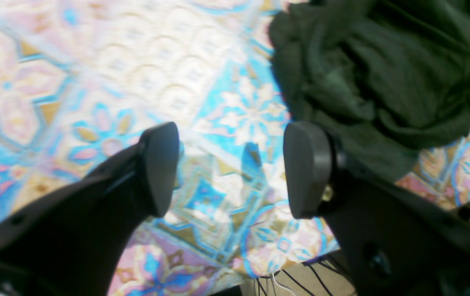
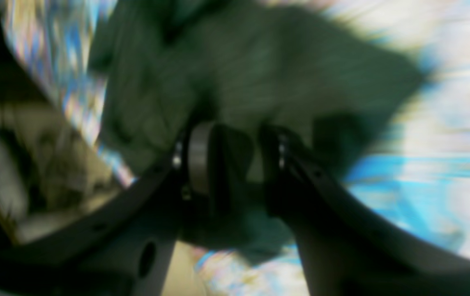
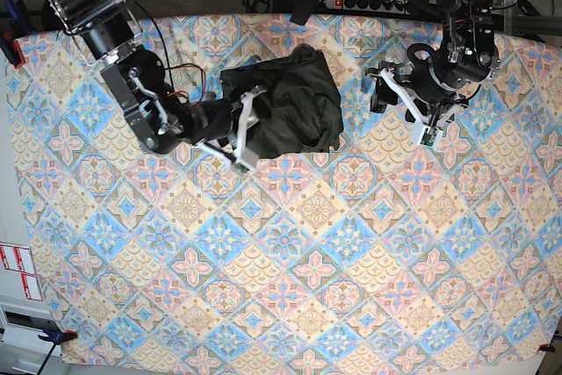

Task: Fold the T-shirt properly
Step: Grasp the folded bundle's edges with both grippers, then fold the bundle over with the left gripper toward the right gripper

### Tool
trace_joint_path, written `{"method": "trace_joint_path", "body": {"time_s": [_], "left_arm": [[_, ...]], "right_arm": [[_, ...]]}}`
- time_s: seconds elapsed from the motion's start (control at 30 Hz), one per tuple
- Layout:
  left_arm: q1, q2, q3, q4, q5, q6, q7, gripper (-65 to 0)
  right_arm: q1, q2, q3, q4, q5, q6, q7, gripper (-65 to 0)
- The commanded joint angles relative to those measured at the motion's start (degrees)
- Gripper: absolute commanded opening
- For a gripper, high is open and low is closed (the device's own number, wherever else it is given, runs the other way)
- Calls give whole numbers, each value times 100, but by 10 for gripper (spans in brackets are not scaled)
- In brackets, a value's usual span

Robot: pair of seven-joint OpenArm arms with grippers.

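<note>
— Patterned cloth [image 3: 290,287] covers the whole worktop; where is the T-shirt [image 3: 290,111]?

— It lies crumpled at the far side, near the middle, not yet spread.

— And my right pincer [image 3: 244,129]?

— It is at the shirt's left edge. I see fabric between its jaws, but the wrist view is blurred, so I cannot tell if it grips.

— The left pincer [image 1: 231,168]?

— Released, jaws wide, just right of the shirt, I think waiting for a corner.

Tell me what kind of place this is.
Probably a robotics lab bench: a table under a patterned tablecloth, a power strip with cables along the far edge, and two robot arms working at a crumpled T-shirt.
</note>
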Motion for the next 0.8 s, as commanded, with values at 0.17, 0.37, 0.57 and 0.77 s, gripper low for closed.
{"method": "trace_joint_path", "body": {"time_s": [0.17,0.37,0.57,0.77], "left_arm": [[-58,-7,-355,87,-109,-27,-75,-281],[-58,152,-320,87,-118,-27,-75,-281],[-32,152,-337,96,-127,-27,-75,-281],[-49,152,-408,175,-100,-27,-75,-281]], "right_arm": [[450,-6,-959,224,126,45,57,-461],[520,-15,-1109,602,126,45,57,-460],[520,-226,-1153,725,126,45,57,-459],[591,-454,-1249,690,126,45,22,-458]]}}
